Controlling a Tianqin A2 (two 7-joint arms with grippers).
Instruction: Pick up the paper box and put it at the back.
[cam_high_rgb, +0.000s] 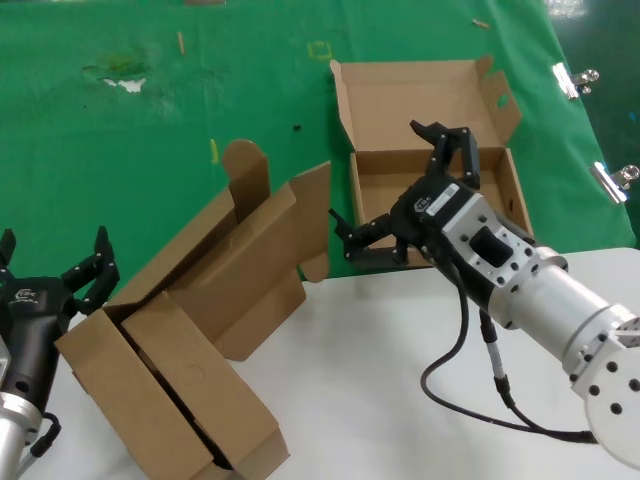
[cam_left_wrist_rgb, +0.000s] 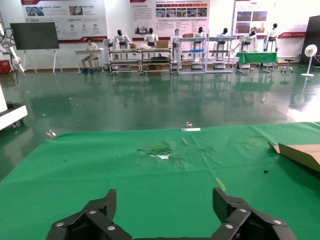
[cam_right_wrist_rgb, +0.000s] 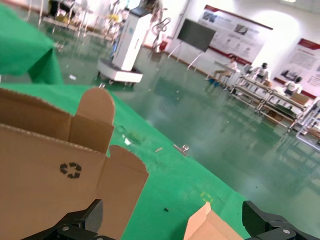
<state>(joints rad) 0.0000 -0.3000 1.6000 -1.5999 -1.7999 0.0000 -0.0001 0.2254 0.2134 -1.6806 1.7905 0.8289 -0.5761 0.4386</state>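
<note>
Paper box (cam_high_rgb: 430, 160) front perhaps behind right claw (cam_high_rgb: 400, 190)

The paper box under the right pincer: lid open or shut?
Open. The paper box has its lid folded back flat on the green cloth, showing an empty inside.

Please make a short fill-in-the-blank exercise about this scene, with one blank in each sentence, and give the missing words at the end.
1. The right claw is open and hangs over the front edge of the paper box, whose lid is ____.
2. That box lies on the ____ cloth.
3. The left claw is open and holds ____.
4. The bunched boxes lie partly on the ____ tabletop.

Missing words: open; green; nothing; white
</note>
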